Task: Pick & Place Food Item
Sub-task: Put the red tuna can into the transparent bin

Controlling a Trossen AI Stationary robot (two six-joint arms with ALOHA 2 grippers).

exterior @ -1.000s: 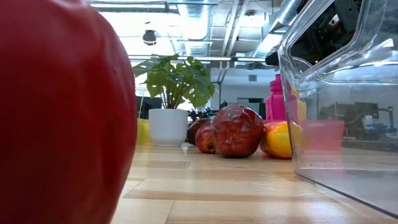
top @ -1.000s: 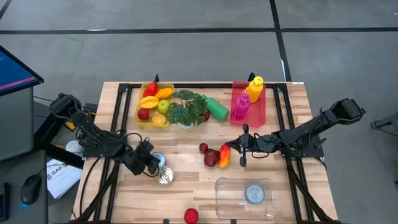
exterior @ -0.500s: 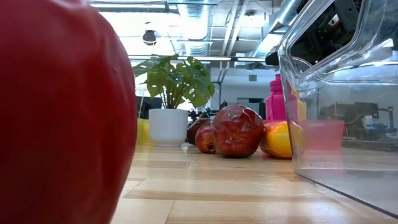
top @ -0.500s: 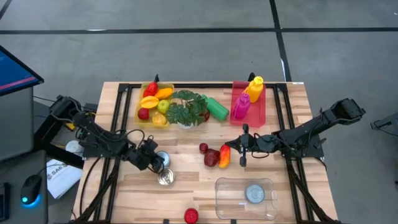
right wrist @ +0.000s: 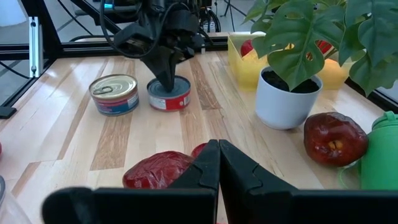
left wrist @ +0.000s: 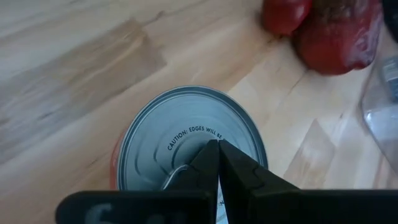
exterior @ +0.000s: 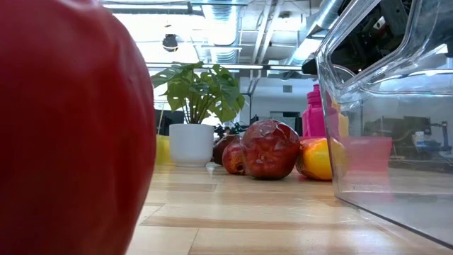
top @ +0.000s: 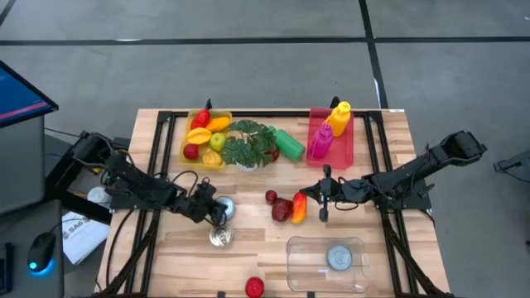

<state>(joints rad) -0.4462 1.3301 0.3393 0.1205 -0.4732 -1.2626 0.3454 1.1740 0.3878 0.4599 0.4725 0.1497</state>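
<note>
Two tin cans stand upright on the wooden table left of centre: one with a red label (top: 224, 207) (left wrist: 186, 134) (right wrist: 169, 93), and a second can (top: 219, 237) (right wrist: 114, 93) nearer the front edge. My left gripper (top: 217, 212) (left wrist: 217, 144) is shut, its tips over the red-labelled can's lid. My right gripper (top: 325, 199) (right wrist: 219, 144) is shut and hangs beside a dark red fruit (top: 281, 209) (exterior: 269, 149) and a yellow-orange fruit (top: 299, 207), touching nothing. A clear container (top: 325, 263) at the front right holds another can (top: 339, 258). My left gripper has its shut fingertips (right wrist: 166, 79) on the red-labelled can's lid (left wrist: 180, 124), near the lid's middle. The fingers slant down from the table's left side. The can stands upright on the table.
A potted plant (top: 247, 145) (right wrist: 292, 93), a yellow tray of fruit (top: 205, 136), a green bottle (top: 288, 143) and a pink bin with bottles (top: 331, 136) line the far side. A small red fruit (top: 271, 196) lies at centre. A red item (top: 254, 286) (exterior: 71, 127) lies at the front edge.
My left gripper, still shut, has gone toward the table's right edge, and the red-labelled can has slid along with it. My right arm has kept still.
</note>
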